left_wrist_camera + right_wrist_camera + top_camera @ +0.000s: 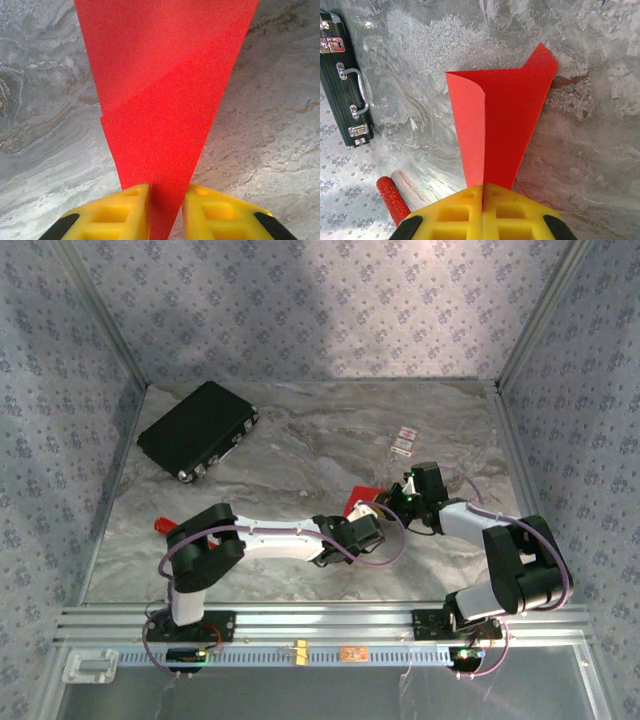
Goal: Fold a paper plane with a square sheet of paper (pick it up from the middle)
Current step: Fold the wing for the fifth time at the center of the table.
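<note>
The red paper (358,500) is folded into a long tapered shape with a centre crease and lies low over the marble table, between the two arms. My right gripper (482,189) is shut on its narrow end, and the wide end (505,115) fans out ahead with one flap curling up. From the opposite side, my left gripper (166,192) is open. Its yellow fingers (127,210) stand apart, with a pointed tip of the paper (165,90) lying in the gap. In the top view the left gripper (362,527) and right gripper (398,502) almost meet.
A black case (198,430) lies at the back left, also seen with its handle and latches (340,80). A small red cylinder (160,525) sits near the left arm's elbow (390,197). Two small cards (403,440) lie behind the grippers. Patterned walls enclose the table.
</note>
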You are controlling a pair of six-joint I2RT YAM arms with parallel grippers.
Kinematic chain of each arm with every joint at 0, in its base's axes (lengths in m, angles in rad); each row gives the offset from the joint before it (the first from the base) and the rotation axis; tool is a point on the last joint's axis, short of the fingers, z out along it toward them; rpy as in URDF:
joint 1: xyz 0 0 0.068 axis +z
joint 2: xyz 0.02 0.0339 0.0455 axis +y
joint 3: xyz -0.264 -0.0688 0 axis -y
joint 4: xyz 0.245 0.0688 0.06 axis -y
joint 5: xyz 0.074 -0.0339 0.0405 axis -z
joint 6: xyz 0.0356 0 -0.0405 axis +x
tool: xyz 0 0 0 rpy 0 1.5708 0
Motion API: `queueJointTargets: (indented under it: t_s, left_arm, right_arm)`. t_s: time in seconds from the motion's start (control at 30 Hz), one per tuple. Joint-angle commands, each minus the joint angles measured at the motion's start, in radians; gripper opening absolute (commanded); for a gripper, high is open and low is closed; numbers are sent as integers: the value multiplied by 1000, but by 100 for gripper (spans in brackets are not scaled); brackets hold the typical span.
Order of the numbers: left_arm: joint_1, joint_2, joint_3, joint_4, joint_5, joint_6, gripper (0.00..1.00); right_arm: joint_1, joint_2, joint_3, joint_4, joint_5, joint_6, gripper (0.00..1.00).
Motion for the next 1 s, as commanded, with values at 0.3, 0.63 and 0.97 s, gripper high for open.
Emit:
queueJointTargets:
  t_s: [0.3, 0.63, 0.97]
  left_arm:
    - [-4, 29, 16, -26, -23, 1, 24]
    - [0, 22, 5, -14, -19, -13, 16]
    - [26, -1, -13, 20, 34, -17, 13]
  right_arm:
    - [-2, -10, -9, 6, -5, 12, 4]
    - [-5, -12, -9, 10, -8, 15, 3]
    - [-4, -13, -21, 4, -8, 0, 4]
